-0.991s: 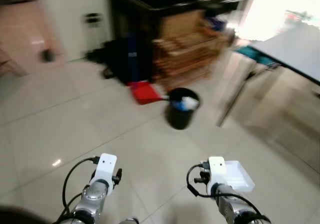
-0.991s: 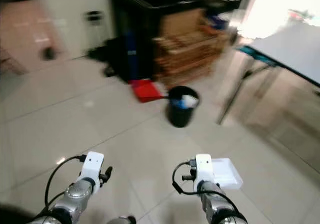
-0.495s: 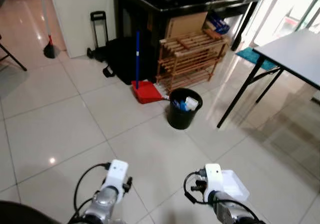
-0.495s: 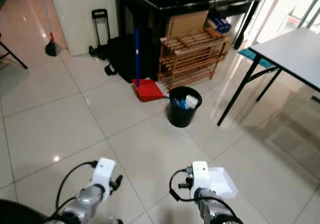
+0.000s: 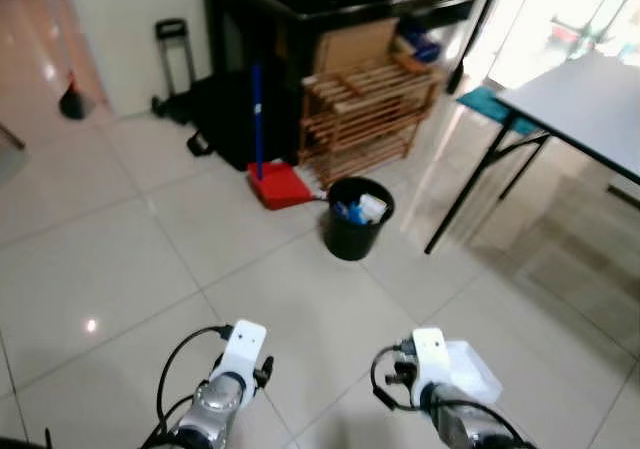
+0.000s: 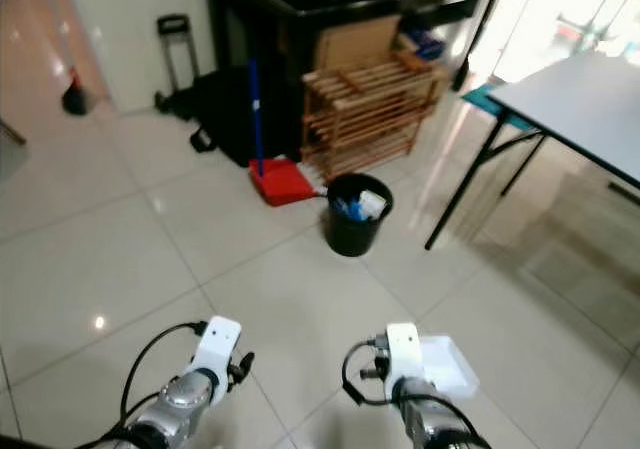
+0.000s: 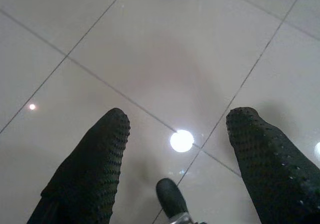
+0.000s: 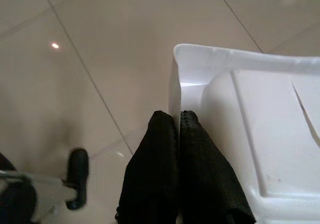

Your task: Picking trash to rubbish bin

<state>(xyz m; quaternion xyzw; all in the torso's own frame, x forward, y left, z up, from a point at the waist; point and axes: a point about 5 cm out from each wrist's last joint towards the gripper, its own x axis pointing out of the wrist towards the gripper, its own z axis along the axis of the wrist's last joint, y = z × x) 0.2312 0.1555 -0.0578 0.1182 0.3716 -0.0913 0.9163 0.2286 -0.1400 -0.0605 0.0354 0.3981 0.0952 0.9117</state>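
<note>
A black rubbish bin with some trash inside stands on the tiled floor ahead, a little right of centre. My right gripper is shut on the rim of a white plastic tray, held low at my right. My left gripper is open above bare floor tiles, with nothing between its fingers. Both wrists sit at the bottom of the head views, well short of the bin.
A red dustpan with a blue handle lies just left of the bin. Behind it stand a wooden rack, a black cabinet and a black bag. A grey table on black legs is at the right.
The camera has shifted, so the bin and furniture sit slightly further left in view. Both grippers keep the same state, the right still gripping the tray.
</note>
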